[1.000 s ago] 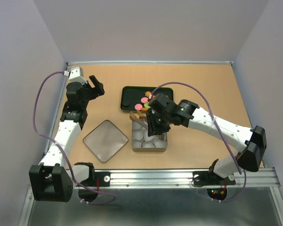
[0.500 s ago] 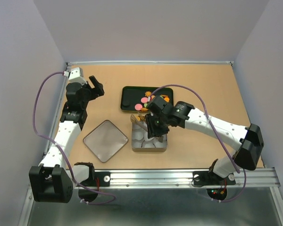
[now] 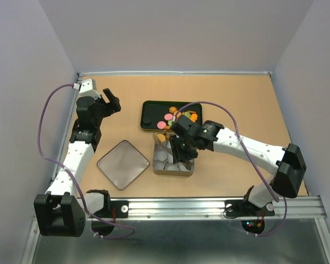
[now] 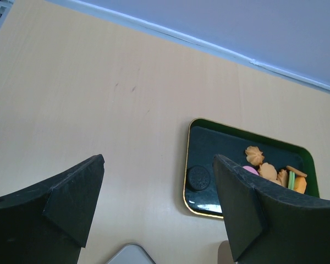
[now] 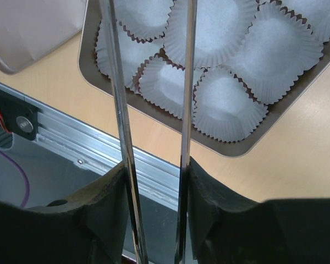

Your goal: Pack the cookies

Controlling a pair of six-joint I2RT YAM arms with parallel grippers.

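Clamping a pair of metal tongs (image 5: pixel 119 110) between its half-closed fingers, the right pincer (image 5: pixel 157 173) hangs over the tin (image 5: pixel 236 151) of white paper cups (image 5: pixel 225 99), toward the near edge of the tabletop (image 3: pixel 236 99). The cookies (image 3: pixel 173 116) lie heaped at the right end of the dark tray (image 3: pixel 150 116) just beyond it. The left pincer (image 4: pixel 158 165) gapes wide, empty, well left of them.
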